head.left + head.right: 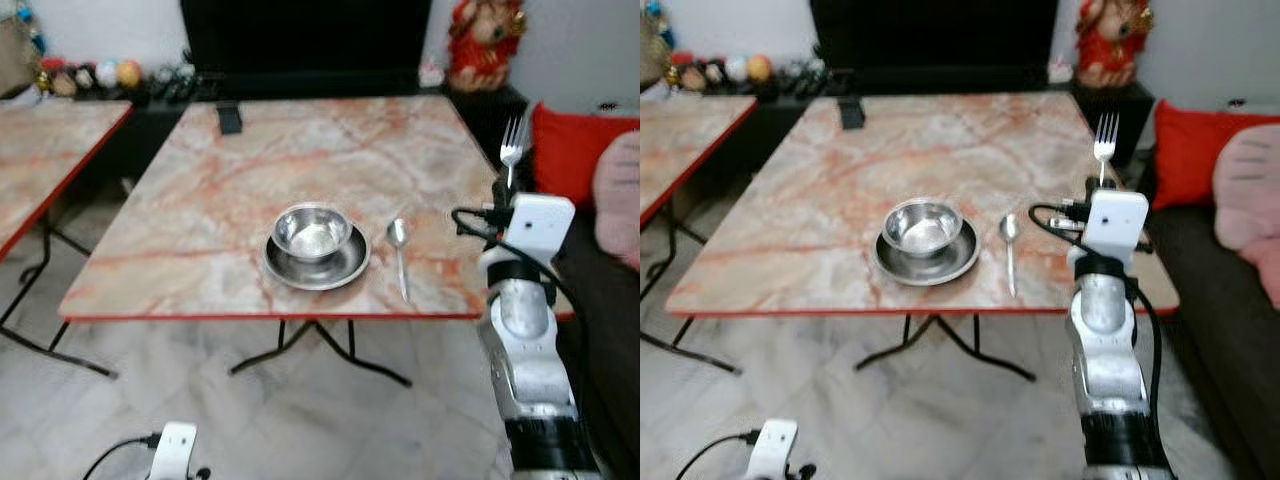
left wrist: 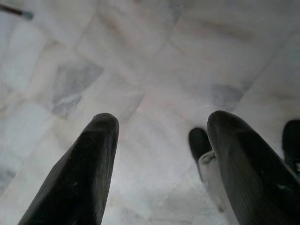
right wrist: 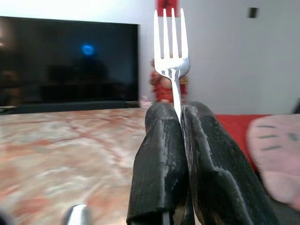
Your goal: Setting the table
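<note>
Down at the bottom of the left eye view sat the white top of the left wrist (image 1: 174, 447) with its black cable, hanging low over a pale marble-tiled floor (image 1: 330, 420), and on the right side the silver right arm (image 1: 527, 350) rose up with a fork (image 1: 512, 150) held upright, tines up, just off the table's right edge. Beyond it was a square folding table (image 1: 200, 200) with a pinkish marble-look top and red trim, carrying a steel bowl (image 1: 312, 231) sitting in a steel plate (image 1: 285, 266), with a spoon (image 1: 400, 250) lying just beside the plate on its right, bowl end away from the robot. A second table of the same kind (image 1: 50, 150) stood off to the left, a big dark TV (image 1: 300, 35) at the back, a red figurine (image 1: 485, 40) beside it, and red and pink cushions (image 1: 615, 180) at the right. Right eye view was pretty much the same scene, with the fork's tines showing against the dark cabinet. Left wrist view looked straight down at floor tiles, with the left gripper (image 2: 161, 154) fingers spread wide apart and nothing between them. Right wrist view gave the close look: the right gripper (image 3: 180, 117) was clamped tight on the fork's handle, a shiny four-tined fork (image 3: 171, 47) standing straight up, tabletop and TV behind it.
</note>
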You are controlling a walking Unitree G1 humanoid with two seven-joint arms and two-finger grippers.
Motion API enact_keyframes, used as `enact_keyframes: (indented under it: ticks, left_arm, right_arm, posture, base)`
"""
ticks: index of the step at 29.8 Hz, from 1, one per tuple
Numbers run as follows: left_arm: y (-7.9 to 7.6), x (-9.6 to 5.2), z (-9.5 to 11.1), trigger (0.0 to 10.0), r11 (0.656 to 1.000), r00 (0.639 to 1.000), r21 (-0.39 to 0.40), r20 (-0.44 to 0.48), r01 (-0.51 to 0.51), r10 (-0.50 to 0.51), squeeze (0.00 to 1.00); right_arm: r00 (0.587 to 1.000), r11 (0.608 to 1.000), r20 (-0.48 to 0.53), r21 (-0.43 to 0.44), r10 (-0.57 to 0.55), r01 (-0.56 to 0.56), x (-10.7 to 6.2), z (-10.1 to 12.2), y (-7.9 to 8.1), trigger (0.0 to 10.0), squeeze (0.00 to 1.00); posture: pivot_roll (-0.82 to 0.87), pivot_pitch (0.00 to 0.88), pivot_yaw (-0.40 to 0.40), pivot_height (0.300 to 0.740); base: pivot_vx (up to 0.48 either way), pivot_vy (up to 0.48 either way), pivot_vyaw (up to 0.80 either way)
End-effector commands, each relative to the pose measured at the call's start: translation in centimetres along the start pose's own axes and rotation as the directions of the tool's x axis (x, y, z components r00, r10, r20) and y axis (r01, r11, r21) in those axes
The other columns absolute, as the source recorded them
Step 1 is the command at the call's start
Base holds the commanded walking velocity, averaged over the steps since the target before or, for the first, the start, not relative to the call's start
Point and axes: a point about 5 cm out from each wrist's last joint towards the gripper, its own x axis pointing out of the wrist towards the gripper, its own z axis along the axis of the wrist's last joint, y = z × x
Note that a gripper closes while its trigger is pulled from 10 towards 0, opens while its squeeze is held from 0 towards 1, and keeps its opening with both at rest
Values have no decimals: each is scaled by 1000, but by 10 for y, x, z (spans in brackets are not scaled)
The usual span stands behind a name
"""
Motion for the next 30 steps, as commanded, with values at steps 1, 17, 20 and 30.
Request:
enact_keyframes:
  ticks: [1, 17, 20, 30]
  left_arm:
    - [3, -1, -3, 10000, 1000, 1000, 9, -14, -4, 5, 0]
    - [4, 0, -1, 10000, 1000, 1000, 15, -10, -11, 11, 0]
    - [4, 0, -1, 10000, 1000, 1000, 17, -11, -13, 13, 0]
    - [4, 0, 0, 10000, 1000, 1000, 21, -12, -9, 10, 0]
  right_arm:
    - [1000, 1000, -5, 17, 10, -10, 2, 1, 4, 10000, 0]
    - [999, 1000, -21, 18, 26, -25, 1, -1, 8, 10000, 0]
    - [999, 999, -30, 20, 32, -32, 1, -1, 9, 10000, 0]
    - [945, 997, -324, 59, -31, 52, 5, -17, -2, 10000, 0]
  posture:
    - [2, 0, 27, 740]
    - [3, 0, 30, 740]
    - [3, 0, 30, 740]
    - [-13, 0, 40, 740]
  base:
    - [259, 0, 0]
    - [217, 0, 0]
    - [0, 0, 0]
    - [0, 0, 0]
